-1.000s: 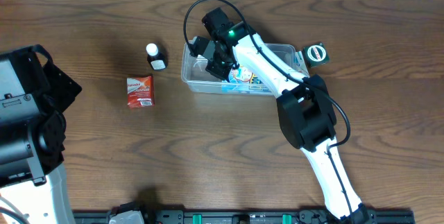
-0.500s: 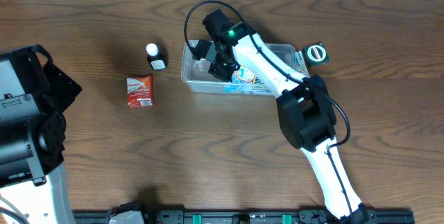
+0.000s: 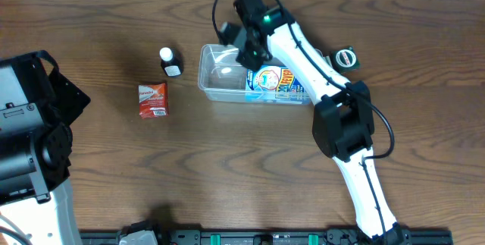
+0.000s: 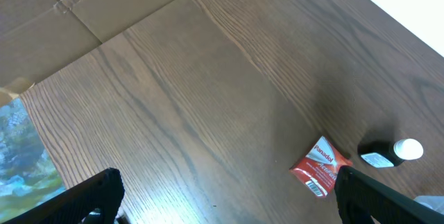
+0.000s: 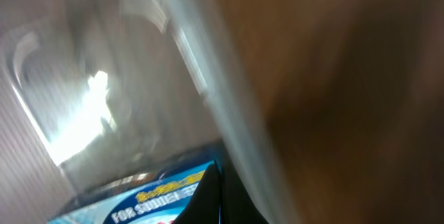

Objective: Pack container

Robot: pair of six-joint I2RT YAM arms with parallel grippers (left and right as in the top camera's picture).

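Clear plastic container [image 3: 216, 78]: near far edge of counter, about mid-width, long axis parallel to that edge. Its right half filled by blue carton [image 3: 276, 82]; left half bare. Over its far-left corner hang right jaws; opening blurred, cannot tell. Just left of container: bottle [image 3: 170, 61]; farther toward left edge, red packet [image 3: 153, 98]. Judged: right arm [image 3: 303, 63] nearer bottle, packet roughly between arms. At left edge, left jaws spread wide, empty. Off container's right end: round green-black item [image 3: 346, 58].

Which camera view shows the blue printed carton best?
Overhead: the blue printed carton lies inside the clear plastic tub, partly under the right arm. Right wrist shows only a part with readable print; left wrist shows none.
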